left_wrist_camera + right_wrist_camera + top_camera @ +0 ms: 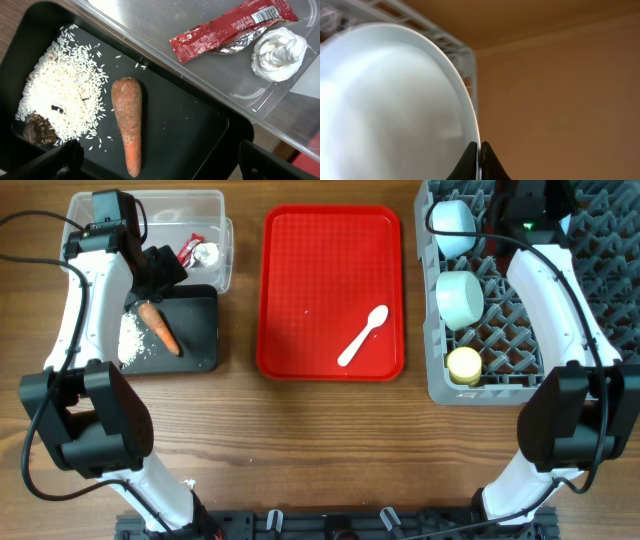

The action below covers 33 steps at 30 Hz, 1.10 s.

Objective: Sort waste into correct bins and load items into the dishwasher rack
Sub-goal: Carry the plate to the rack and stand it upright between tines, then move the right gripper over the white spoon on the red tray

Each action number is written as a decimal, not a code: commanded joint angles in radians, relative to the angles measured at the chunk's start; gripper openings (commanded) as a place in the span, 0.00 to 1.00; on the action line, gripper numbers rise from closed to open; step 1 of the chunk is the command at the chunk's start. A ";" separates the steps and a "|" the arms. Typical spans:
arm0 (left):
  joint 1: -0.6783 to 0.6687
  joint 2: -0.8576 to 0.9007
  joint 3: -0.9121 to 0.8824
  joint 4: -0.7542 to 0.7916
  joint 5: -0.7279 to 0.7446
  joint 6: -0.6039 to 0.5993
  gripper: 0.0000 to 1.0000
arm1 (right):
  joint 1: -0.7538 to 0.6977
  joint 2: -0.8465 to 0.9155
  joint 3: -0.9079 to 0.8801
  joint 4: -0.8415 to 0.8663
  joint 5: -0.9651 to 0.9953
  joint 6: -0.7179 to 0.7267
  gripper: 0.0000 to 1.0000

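On the desk [330, 440], the nearest task pieces sit left and right. At the near left lies the black tray [190, 120]. It holds a heap of white rice grains [60, 95] on its left side, a small brown lump [40, 131] at the near edge of the heap, and an orange carrot piece [127, 122] lying lengthwise just right of the rice.

At the right, the small yellow cup [464, 365] stands in the near left corner of the grey dishwasher rack [510, 330].

In the middle is the flat red tray [300, 280], with the white plastic spoon [362, 335] lying slantwise on its right half.

The left gripper [160, 268] hangs above the line where the black tray meets the clear tub [225, 240], its jaws released and spread wide, holding nothing.

Farther back in the rack, one pale blue bowl [460, 298] sits beyond the cup, and a second pale blue bowl [453, 225] sits at the far left corner.

The clear tub, at the far left, holds the red snack wrapper [225, 30] and, touching its right end, the crumpled white tissue ball [279, 52].

At the far side of the rack, the right gripper [480, 157] has its jaws clenched on the rim of the pale blue plate [395, 110], which stands on edge.
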 commanded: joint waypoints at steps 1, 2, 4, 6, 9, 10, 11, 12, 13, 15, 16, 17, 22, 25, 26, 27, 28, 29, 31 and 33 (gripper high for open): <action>-0.002 -0.020 0.011 -0.001 0.005 -0.009 1.00 | -0.003 0.010 -0.002 -0.029 -0.051 0.032 0.04; -0.002 -0.020 0.011 -0.001 0.005 -0.009 1.00 | -0.003 0.010 -0.002 -0.029 -0.051 0.038 0.04; -0.002 -0.020 0.011 -0.001 0.005 -0.009 1.00 | -0.003 0.010 -0.002 -0.030 -0.055 0.050 0.04; -0.002 -0.020 0.011 -0.001 0.005 -0.009 1.00 | -0.002 0.010 -0.002 -0.043 -0.074 0.050 0.04; -0.002 -0.020 0.011 -0.001 0.005 -0.009 1.00 | -0.001 0.010 -0.002 -0.086 -0.144 0.050 0.19; -0.002 -0.020 0.011 -0.001 0.005 -0.009 1.00 | -0.001 0.010 -0.002 -0.101 -0.175 0.053 0.38; -0.002 -0.020 0.011 -0.001 0.005 -0.009 1.00 | -0.001 0.010 -0.002 -0.113 -0.205 0.062 0.57; -0.002 -0.020 0.011 -0.001 0.005 -0.009 1.00 | -0.001 0.010 -0.002 -0.121 -0.231 0.084 0.61; -0.002 -0.020 0.011 -0.001 0.005 -0.009 1.00 | -0.001 0.010 -0.002 -0.126 -0.247 0.108 0.63; -0.002 -0.020 0.011 -0.001 0.005 -0.009 1.00 | -0.001 0.010 -0.002 -0.127 -0.266 0.156 0.65; -0.002 -0.020 0.011 -0.001 0.005 -0.009 1.00 | -0.001 0.010 -0.002 -0.127 -0.273 0.171 0.67; -0.002 -0.020 0.011 -0.001 0.005 -0.009 1.00 | -0.001 0.009 -0.002 -0.126 -0.275 0.193 0.68; -0.002 -0.020 0.011 -0.001 0.005 -0.009 1.00 | 0.000 -0.019 0.009 -0.110 -0.271 0.238 0.86; -0.002 -0.020 0.011 -0.001 0.005 -0.009 1.00 | 0.000 -0.058 0.039 -0.109 -0.273 0.271 0.97; -0.002 -0.020 0.011 -0.001 0.005 -0.009 1.00 | 0.000 -0.071 0.046 -0.108 -0.275 0.274 1.00; -0.002 -0.020 0.011 -0.001 0.005 -0.009 1.00 | 0.000 -0.096 0.056 -0.103 -0.279 0.286 1.00; -0.002 -0.020 0.011 -0.001 0.005 -0.009 1.00 | 0.000 -0.118 0.061 -0.104 -0.298 0.291 1.00; -0.002 -0.020 0.011 -0.001 0.005 -0.009 1.00 | 0.003 -0.145 0.062 -0.106 -0.325 0.300 1.00; -0.002 -0.020 0.011 -0.001 0.005 -0.009 1.00 | 0.014 -0.199 0.062 -0.131 -0.422 0.354 1.00; -0.002 -0.020 0.011 -0.001 0.005 -0.009 1.00 | 0.028 -0.249 0.061 -0.180 -0.583 0.454 1.00</action>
